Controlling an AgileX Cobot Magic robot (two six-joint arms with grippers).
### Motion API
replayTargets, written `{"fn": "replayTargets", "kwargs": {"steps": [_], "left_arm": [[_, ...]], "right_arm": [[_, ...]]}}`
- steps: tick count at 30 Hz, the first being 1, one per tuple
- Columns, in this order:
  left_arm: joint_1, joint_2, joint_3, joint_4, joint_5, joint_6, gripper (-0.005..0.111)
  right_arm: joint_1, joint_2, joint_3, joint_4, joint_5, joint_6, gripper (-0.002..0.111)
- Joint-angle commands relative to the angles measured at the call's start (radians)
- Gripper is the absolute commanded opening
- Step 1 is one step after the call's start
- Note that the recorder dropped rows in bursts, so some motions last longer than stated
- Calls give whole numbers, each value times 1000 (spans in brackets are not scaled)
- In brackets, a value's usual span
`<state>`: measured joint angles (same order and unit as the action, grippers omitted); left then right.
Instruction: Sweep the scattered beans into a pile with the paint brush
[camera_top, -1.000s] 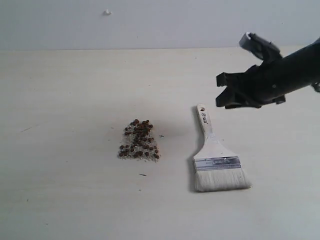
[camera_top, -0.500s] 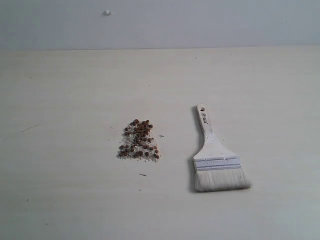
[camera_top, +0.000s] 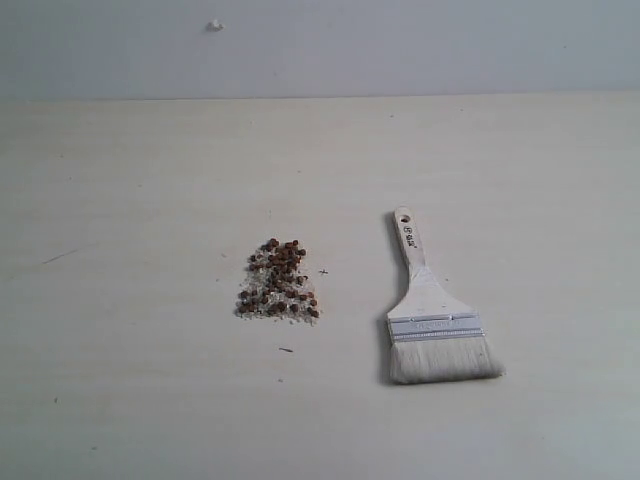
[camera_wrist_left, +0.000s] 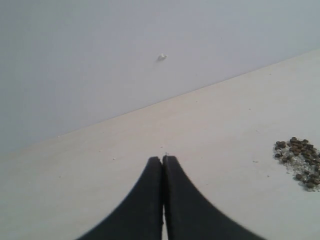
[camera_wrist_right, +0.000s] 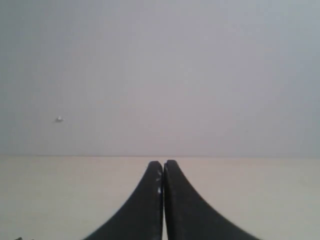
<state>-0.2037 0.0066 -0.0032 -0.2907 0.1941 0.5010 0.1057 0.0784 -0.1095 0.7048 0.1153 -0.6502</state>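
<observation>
Pile (camera_top: 278, 283): reddish-brown beans (camera_top: 285, 255) mixed with whitish grains, gathered in one compact heap on the pale table (camera_top: 130, 200), slightly left of centre.

Paint brush (camera_top: 432, 318): lies flat at 3 o'clock from the pile, apart from it. The handle, with a hole at its end, points to 12 o'clock. Silver band; white bristles toward 6 o'clock.

Left gripper (camera_wrist_left: 163, 159): jaws pressed together, holding nothing.

Right gripper (camera_wrist_right: 163, 163): jaws likewise closed, empty.
</observation>
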Motion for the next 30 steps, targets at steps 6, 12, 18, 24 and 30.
{"fn": "replayTargets", "kwargs": {"steps": [6,12,18,24,30], "left_arm": [[-3,-5,3,2,-1,0,0],[-3,-5,3,2,-1,0,0],[-3,-5,3,2,-1,0,0],[-3,-5,3,2,-1,0,0],[-3,-5,3,2,-1,0,0]], "right_arm": [[-14,-56,109,-541,-53,504,0],[-19,-77,109,-761,75,723,0],[-19,-77,109,-762,199,728,0],[-19,-77,109,-759,199,728,0],[-19,-77,109,-759,199,730,0]]}}
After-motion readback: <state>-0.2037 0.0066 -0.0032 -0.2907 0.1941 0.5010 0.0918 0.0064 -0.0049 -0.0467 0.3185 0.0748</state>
